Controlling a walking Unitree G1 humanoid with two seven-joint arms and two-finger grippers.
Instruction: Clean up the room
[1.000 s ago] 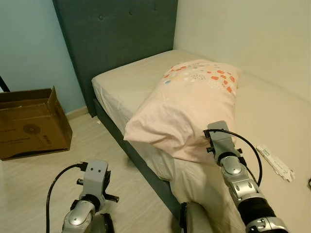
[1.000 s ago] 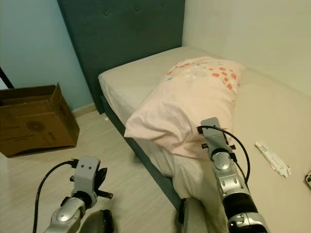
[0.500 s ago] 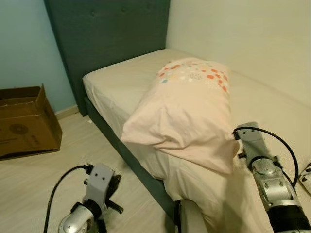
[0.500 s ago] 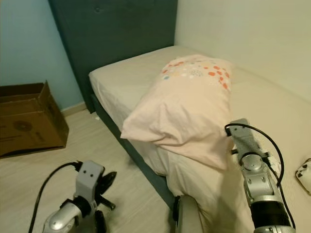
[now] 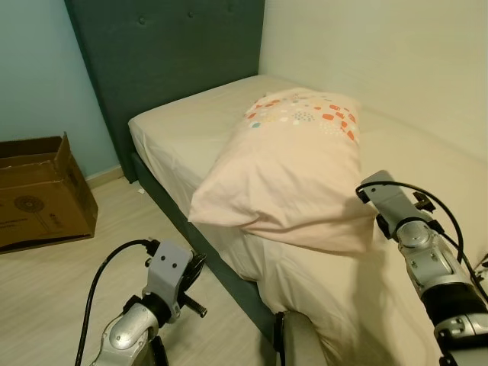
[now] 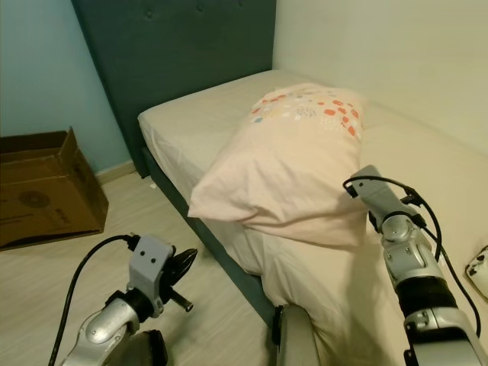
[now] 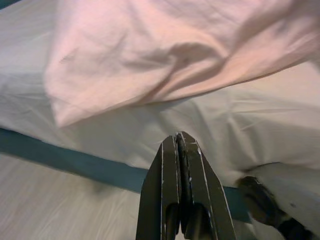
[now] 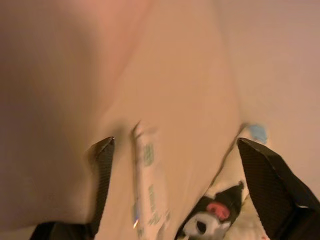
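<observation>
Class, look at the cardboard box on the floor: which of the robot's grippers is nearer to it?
Left. The left gripper hangs low over the floor beside the bed, on the cardboard box's side. The right gripper is over the bed, past the pillow, farther from the box.

pillow (image 5: 293, 179) blocking mid-bed, bare mattress (image 5: 191, 126) near headboard (image 5: 168, 53)

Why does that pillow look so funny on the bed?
The pink pillow lies crooked in the middle of the bed, far from the headboard, with one corner poking out over the bed's edge. The right gripper, open, is beside it; the left gripper is shut.
</observation>
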